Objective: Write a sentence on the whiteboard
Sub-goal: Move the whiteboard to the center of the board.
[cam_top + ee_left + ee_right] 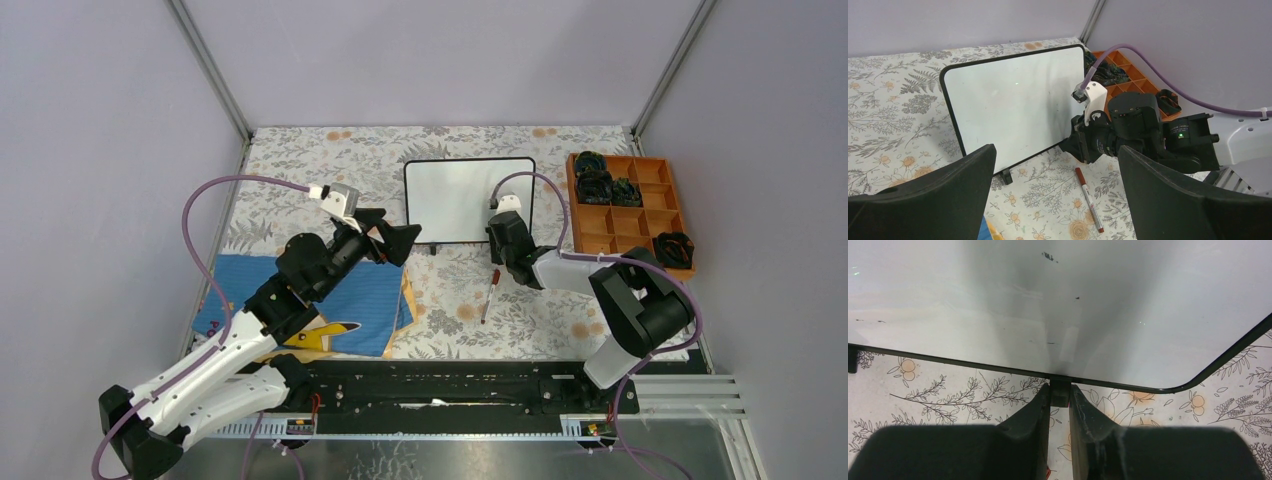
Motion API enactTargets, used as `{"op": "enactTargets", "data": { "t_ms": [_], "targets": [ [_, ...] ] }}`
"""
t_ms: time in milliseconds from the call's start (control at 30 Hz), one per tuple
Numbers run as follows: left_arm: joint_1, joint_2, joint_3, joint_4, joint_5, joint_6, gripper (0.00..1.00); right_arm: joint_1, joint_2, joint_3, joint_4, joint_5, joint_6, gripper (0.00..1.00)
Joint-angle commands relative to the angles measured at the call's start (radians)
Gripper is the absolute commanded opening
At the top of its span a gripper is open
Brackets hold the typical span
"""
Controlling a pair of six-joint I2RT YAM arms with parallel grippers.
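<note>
Fingers (1035,420) of right tool (1060,402) stand narrow, closed by the look of it on small black foot (1059,390) under lower frame of whiteboard (468,200). Across from it, left tool (393,238) wide, holding nothing. Board stands tilted at back centre of surface (330,160), face blank but for specks. Judgement: light, stiff, thin, face slick; liable to slide or tip on its feet, so hold by frame or foot. Before it lies marker (489,295), slim, apt to roll; take mid-barrel. At right, orange tray (572,205): dark items (600,182) in several back compartments, one more near front, others bare.
</note>
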Motion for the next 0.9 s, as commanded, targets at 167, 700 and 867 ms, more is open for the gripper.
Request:
{"op": "enactTargets", "data": {
  "t_ms": [167,700,867],
  "targets": [
    [-0.008,0.001,-0.003,0.057,-0.013,0.021,0.99,0.012,-0.069,0.009,-0.012,0.0,0.027,0.33],
    [-0.009,0.052,-0.005,0.047,-0.206,0.011,0.99,0.013,-0.351,-0.055,-0.076,0.042,0.138,0.64],
    [-0.008,0.099,-0.047,0.091,-0.3,-0.056,0.99,0.001,-0.425,-0.054,-0.106,0.2,0.229,0.75]
  ]
}}
